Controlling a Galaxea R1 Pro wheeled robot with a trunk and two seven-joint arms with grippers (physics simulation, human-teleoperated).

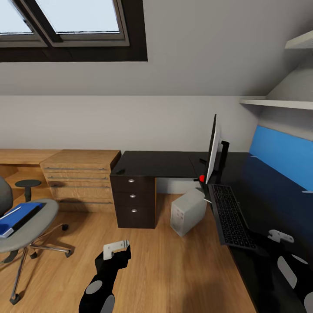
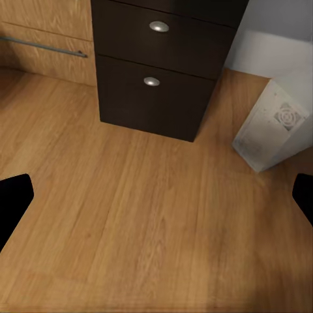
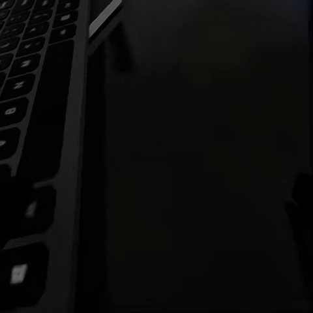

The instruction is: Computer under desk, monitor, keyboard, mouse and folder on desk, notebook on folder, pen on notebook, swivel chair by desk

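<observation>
The black desk (image 1: 165, 163) runs along the right, with the monitor (image 1: 212, 152) standing edge-on and the keyboard (image 1: 229, 217) (image 3: 29, 98) lying in front of it. The computer (image 1: 188, 211) (image 2: 270, 127) sits tilted on the floor by the desk's edge. At far left, the swivel chair (image 1: 37, 219) carries the blue folder (image 1: 21, 216); a thin pale line crosses its top. Mouse, notebook and pen are not distinguishable. My left gripper (image 1: 116, 250) (image 2: 156, 202) hangs open over bare floor. My right gripper (image 1: 280, 238) hovers open above the desk top beside the keyboard.
The desk's dark drawer unit (image 1: 133, 200) (image 2: 163, 65) stands just beyond my left gripper. Light oak drawers (image 1: 80, 178) and a low oak bench line the back wall at left. Wall shelves (image 1: 278, 103) hang above the desk's blue back panel (image 1: 282, 156). Wood floor lies between chair and desk.
</observation>
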